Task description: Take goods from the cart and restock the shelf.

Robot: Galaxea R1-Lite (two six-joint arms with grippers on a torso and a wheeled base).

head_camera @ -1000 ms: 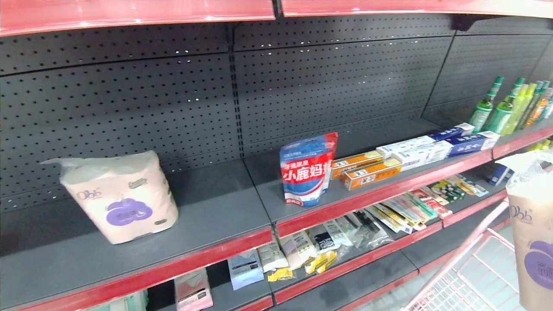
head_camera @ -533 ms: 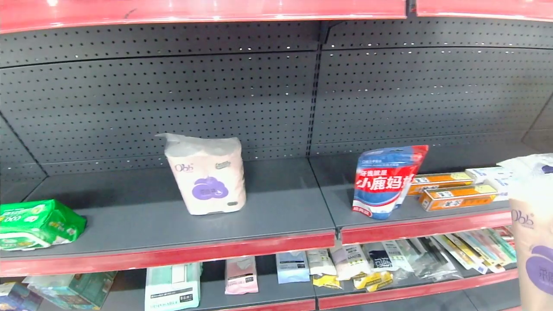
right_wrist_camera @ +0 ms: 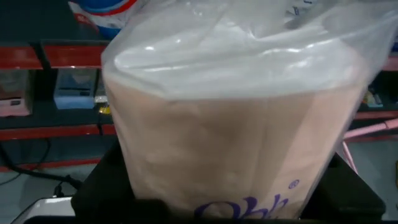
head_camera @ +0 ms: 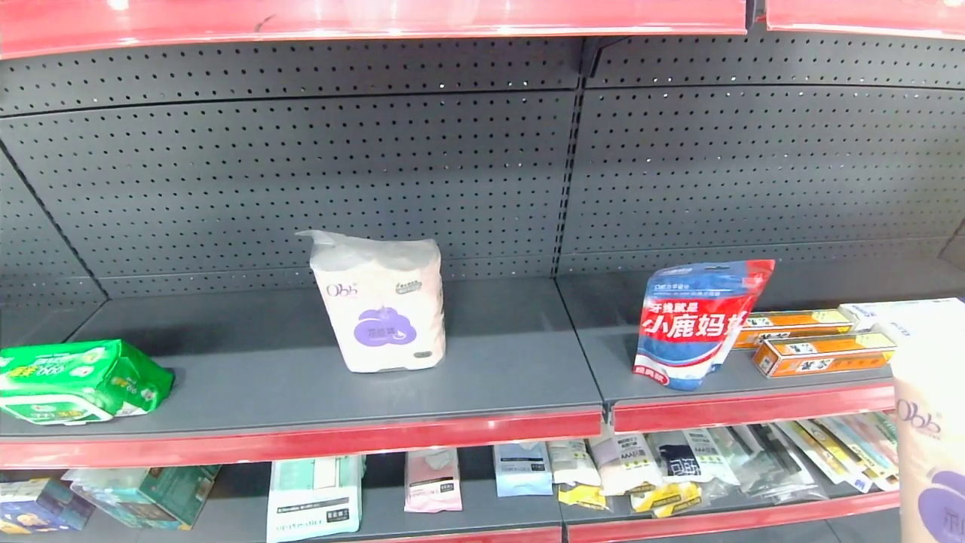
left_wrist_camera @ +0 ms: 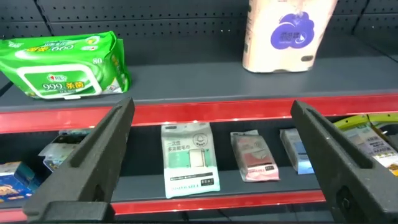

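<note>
A pink-white toilet paper pack [head_camera: 381,309] with a purple mark stands upright on the grey middle shelf [head_camera: 467,377]; it also appears in the left wrist view as the toilet paper pack [left_wrist_camera: 286,34]. A second, matching pack [head_camera: 931,422] hangs at the right edge, in front of the shelf. My right gripper [right_wrist_camera: 230,196] is shut on this pack [right_wrist_camera: 236,124], its dark fingers on both sides of the wrapping. My left gripper [left_wrist_camera: 211,162] is open and holds nothing, level with the shelf's red front edge [left_wrist_camera: 205,115].
A green wipes pack [head_camera: 75,381] lies at the shelf's left end. A red-blue pouch [head_camera: 697,324] and orange boxes [head_camera: 818,343] stand to the right. The lower shelf holds several packets [head_camera: 603,467]. Bare shelf lies on either side of the standing pack.
The head camera has turned left: the cart and bottles have left the picture and the green wipes pack has come in. The held pack stays at the right edge, now lower.
</note>
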